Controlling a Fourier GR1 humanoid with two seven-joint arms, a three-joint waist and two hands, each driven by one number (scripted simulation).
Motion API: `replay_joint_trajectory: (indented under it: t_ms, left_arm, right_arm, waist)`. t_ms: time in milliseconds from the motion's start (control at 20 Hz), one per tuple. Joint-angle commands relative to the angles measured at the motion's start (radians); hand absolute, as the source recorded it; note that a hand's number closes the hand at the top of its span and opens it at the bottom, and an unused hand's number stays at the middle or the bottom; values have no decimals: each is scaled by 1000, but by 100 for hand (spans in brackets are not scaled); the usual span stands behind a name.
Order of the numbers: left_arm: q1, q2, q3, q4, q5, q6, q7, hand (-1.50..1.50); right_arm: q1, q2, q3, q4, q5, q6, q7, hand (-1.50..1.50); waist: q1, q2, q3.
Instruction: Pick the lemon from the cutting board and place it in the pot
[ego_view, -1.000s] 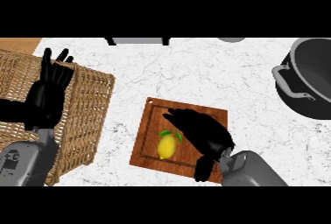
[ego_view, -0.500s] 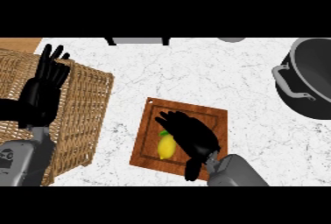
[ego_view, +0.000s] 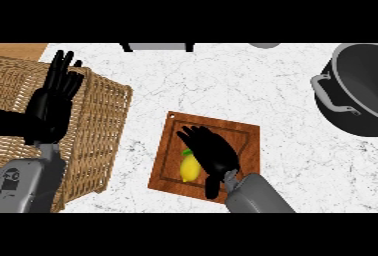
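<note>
The right hand (ego_view: 212, 154) is low in the middle of the frame, over the wooden cutting board (ego_view: 244, 135). Its fingers are spread and point up and to the left. It lies right beside the lemon (ego_view: 190, 169) and partly covers it, but I cannot tell if it has hold of it. The lemon lies on the board's left part. The left hand (ego_view: 53, 102) rests open, fingers up, at the left over the basket (ego_view: 103, 115). The pot (ego_view: 354, 90) sits on the white surface (ego_view: 221, 80) at the upper right, well apart from the board.
</note>
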Motion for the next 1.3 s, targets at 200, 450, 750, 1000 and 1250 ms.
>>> replay_joint_trajectory:
  t_ms: [200, 450, 750, 1000, 1250]
  left_arm:
    - [23, -35, 5, -15, -34, 10, 29, 0]
    - [13, -61, 14, 19, -54, 13, -7, 0]
    - [96, -54, 15, -62, -31, -27, -14, 0]
    - [30, -56, 22, -71, -46, 10, 65, 0]
    - [99, -11, 82, -79, 10, -74, 19, 0]
  right_arm:
    - [-20, 16, 75, 119, -32, -119, -26, -150]
    - [-130, 16, 61, 268, -120, -163, -75, -150]
    - [-131, 16, 198, 310, -88, -266, -193, 150]
    - [-140, 15, 291, 382, -125, -397, -176, 150]
    - [-169, 15, 287, 256, -96, -362, -52, 150]
  waist:
    - [5, 1, -3]
    - [6, 2, -3]
    - [16, 1, -3]
    - [17, 3, -3]
    - [11, 0, -3]
